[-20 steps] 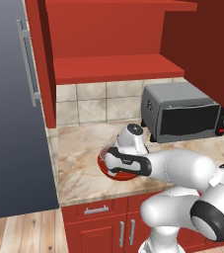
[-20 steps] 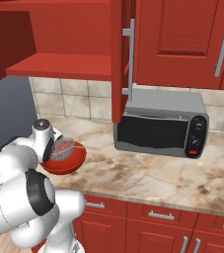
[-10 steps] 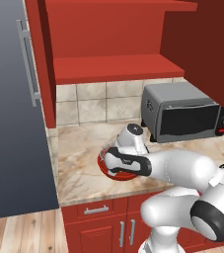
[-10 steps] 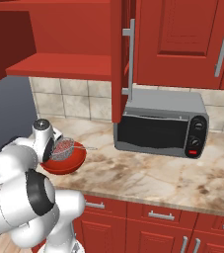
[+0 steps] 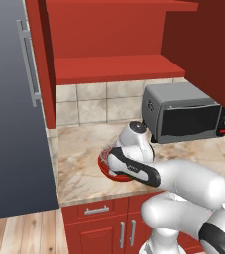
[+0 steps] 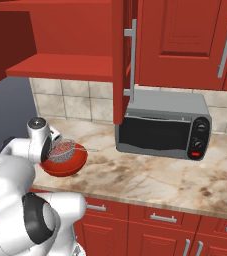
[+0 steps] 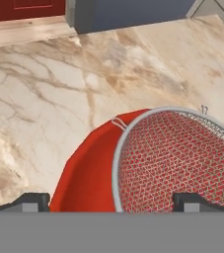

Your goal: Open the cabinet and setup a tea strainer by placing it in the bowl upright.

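The glossy red bowl (image 6: 65,165) stands on the marble counter below the open cabinet (image 5: 114,67). The tea strainer (image 6: 62,149) sits in it rim up, its thin handle (image 6: 87,149) sticking out to the right over the bowl's edge. In the hand view the mesh cup (image 7: 182,158) lies inside the bowl (image 7: 86,170). My gripper (image 7: 111,201) hangs just above it, open. The fingertips (image 7: 32,200) stand wide apart and touch nothing. In the left base view my hand covers most of the bowl (image 5: 105,163).
A grey toaster oven (image 6: 162,125) stands on the counter right of the bowl. The open cabinet door (image 6: 121,60) with its bar handle hangs edge-on above it. A dark grey fridge (image 5: 10,114) closes off the left side. The counter's front edge (image 5: 99,196) runs near the bowl.
The fingers have spread apart and let go of the strainer, which stays in the bowl. The arm has shifted, and the bowl has hardly moved.
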Robot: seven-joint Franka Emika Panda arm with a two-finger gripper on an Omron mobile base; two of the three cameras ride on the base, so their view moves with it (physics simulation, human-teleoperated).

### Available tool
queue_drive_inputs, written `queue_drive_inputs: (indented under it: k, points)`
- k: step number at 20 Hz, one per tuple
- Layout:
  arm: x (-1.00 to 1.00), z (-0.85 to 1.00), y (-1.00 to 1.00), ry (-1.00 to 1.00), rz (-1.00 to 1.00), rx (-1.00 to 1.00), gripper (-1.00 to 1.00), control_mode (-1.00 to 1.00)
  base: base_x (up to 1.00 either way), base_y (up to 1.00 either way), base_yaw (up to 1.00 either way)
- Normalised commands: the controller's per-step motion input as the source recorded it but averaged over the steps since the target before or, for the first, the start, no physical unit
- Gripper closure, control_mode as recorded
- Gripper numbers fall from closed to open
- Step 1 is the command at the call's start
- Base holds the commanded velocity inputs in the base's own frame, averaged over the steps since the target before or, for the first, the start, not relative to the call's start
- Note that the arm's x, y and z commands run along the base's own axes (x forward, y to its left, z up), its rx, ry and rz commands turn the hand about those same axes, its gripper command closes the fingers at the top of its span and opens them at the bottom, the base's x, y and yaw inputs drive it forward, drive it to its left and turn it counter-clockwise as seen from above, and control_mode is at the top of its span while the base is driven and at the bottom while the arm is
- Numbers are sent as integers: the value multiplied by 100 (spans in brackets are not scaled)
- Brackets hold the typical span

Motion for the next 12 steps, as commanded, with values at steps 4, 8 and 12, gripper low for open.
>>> queue_drive_inputs:
  k: [4, 8, 12]
  points:
    - [-37, 36, 0, 1, -9, 2, -100, -100, 0, 0, 0]
    - [-59, 32, -2, 0, -22, 6, -100, -100, 0, 0, 0]
    - [-66, 45, -11, 0, -26, 7, -100, -100, 0, 0, 0]
